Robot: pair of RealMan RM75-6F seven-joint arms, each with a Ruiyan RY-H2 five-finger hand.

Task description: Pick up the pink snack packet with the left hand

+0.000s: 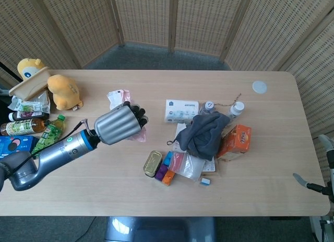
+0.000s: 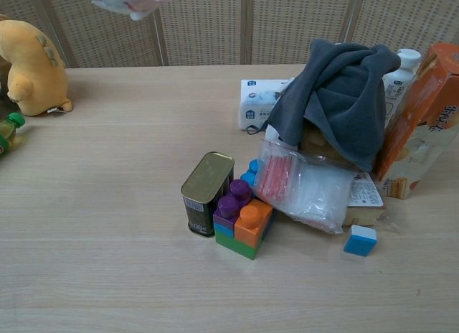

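The left hand (image 1: 119, 124) is raised above the table (image 1: 104, 184) with its fingers curled around the pink snack packet (image 1: 117, 97), which sticks out past the far side of the hand in the head view and shows only as a dangling corner at the top left of the chest view. So the packet is held in the air, clear of the wood, above the left-centre of the table and well apart from the tin can (image 2: 206, 193) and the building blocks (image 2: 244, 219) nearer the middle. The pick-up looks essentially made; doing this step well now probably means keeping the grip firm but not crushing, lifting steadily, and avoiding any swing toward the grey cloth (image 1: 204, 132) pile on the right. The packet is soft and crinkly, so it could slip if the fingers relax. Its long axis seems to run from near to far, with the free end pointing toward the far-left of the table and drooping a little; which face is up I cannot tell. The right hand (image 1: 318, 187) shows only as a sliver at the right edge, and its fingers are wide apart.
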